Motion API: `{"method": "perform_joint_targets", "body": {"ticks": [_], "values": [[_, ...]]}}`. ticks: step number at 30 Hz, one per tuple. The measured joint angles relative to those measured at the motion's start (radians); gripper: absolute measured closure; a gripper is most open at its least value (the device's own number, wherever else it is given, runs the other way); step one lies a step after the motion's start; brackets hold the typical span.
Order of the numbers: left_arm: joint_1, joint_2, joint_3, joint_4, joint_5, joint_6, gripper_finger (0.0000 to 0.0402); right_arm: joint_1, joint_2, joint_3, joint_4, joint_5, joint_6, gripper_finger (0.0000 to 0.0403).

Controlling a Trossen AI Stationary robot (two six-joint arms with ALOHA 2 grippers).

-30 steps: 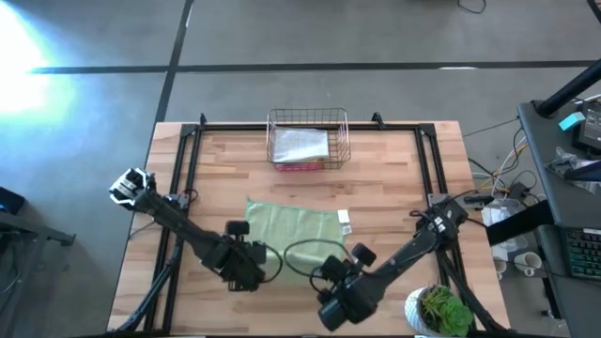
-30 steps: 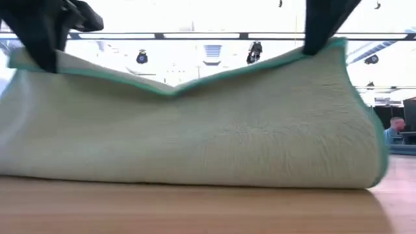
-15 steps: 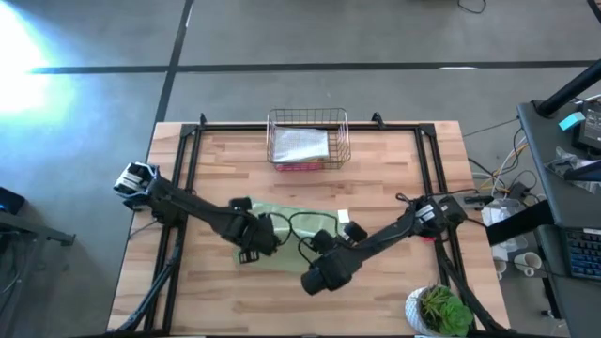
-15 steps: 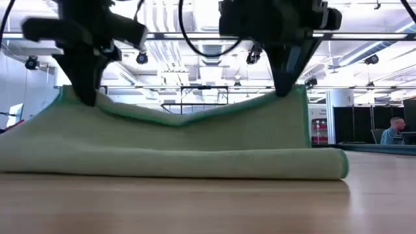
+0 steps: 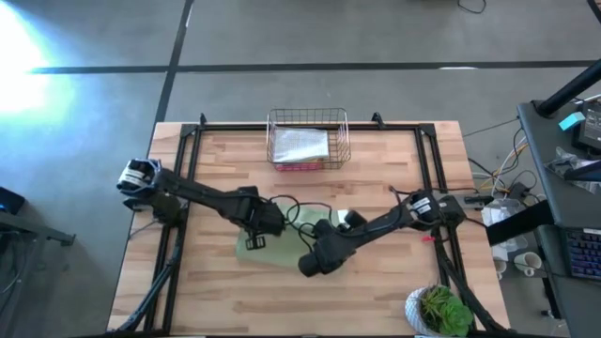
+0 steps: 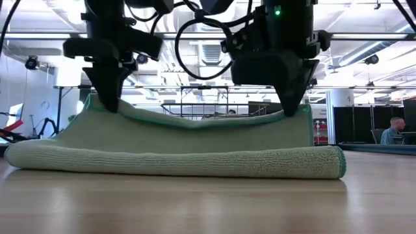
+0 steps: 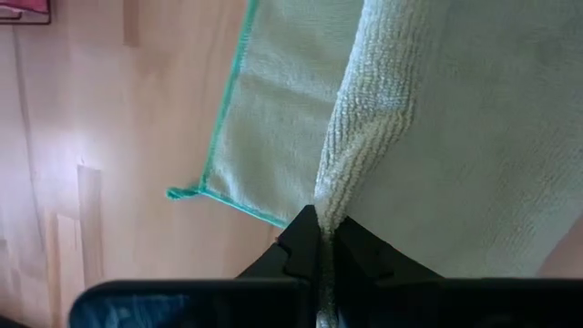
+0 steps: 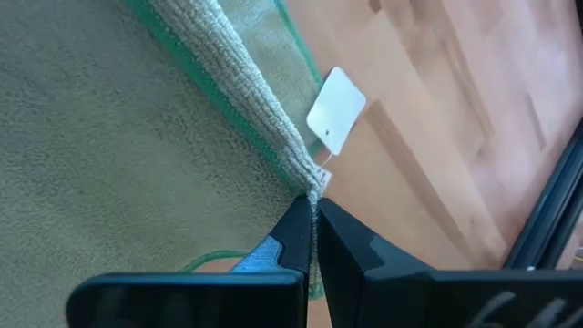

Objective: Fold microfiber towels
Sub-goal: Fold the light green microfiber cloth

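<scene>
A pale green microfiber towel (image 6: 175, 146) with a teal hem lies doubled over in the middle of the table, its fold (image 6: 195, 164) resting on the wood at the near side. My left gripper (image 6: 107, 104) is shut on the upper layer's left end and my right gripper (image 6: 289, 107) on its right end. In the high view both grippers, left (image 5: 263, 228) and right (image 5: 340, 225), stand over the towel (image 5: 252, 246) and hide most of it. A white tag (image 8: 335, 111) hangs at the towel's right corner. My left gripper pinches the upper layer's hemmed edge (image 7: 330, 214) near its left corner between its two fingers, coming from above and pointing steeply down. The cloth bunches at the fingertips. The lower layer (image 7: 273, 137) lies flat on the table beneath. My right gripper pinches the upper layer's edge (image 8: 305, 178) at its right corner, just beside the white tag, between its two fingers, slanting down from above. The held edge (image 6: 195, 123) stays a little above the lower layer and sags slack between the two grippers.
A copper wire basket (image 5: 308, 139) with folded cloths inside stands at the table's far edge. A potted plant (image 5: 441, 310) sits at the near right corner. Black frame rails (image 5: 188, 169) run along the table's sides. Bare wood lies at the near side.
Both grippers have moved toward the table's far edge and down, still shut on the towel's edge. That edge has been carried over the rest of the towel, which is now folded in two. The upper layer stood tall and now sits low; the fold has stayed on the table.
</scene>
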Motion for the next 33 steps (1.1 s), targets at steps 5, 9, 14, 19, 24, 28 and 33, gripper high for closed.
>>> {"method": "perform_joint_targets", "body": {"ticks": [5,9,14,19,24,28,33], "values": [[0.036,0.0,0.0,-0.001,0.0,0.002,0.0401,-0.024,-0.002,-0.002,0.002,0.005,-0.039,0.0394],[0.053,0.0,0.0,-0.001,0.0,0.026,0.0401,-0.044,-0.002,-0.002,0.006,0.005,-0.061,0.0394],[0.056,0.0,0.0,0.001,0.0,0.08,0.0385,-0.049,-0.002,-0.002,0.01,0.007,-0.074,0.0394],[0.058,0.0,0.0,0.004,-0.001,0.081,0.0343,-0.069,-0.002,-0.002,0.015,0.008,-0.088,0.0394],[0.058,-0.002,0.0,-0.01,0.002,0.072,0.0301,-0.085,-0.002,-0.002,0.022,0.007,-0.11,0.0394],[0.059,-0.002,-0.001,-0.008,0.108,0.072,0.0289,-0.106,-0.002,-0.002,0.027,0.008,-0.116,0.0394],[0.04,-0.002,-0.028,0.113,0.194,0.094,0.0288,-0.125,-0.002,-0.002,0.037,-0.006,-0.14,0.0394]]}}
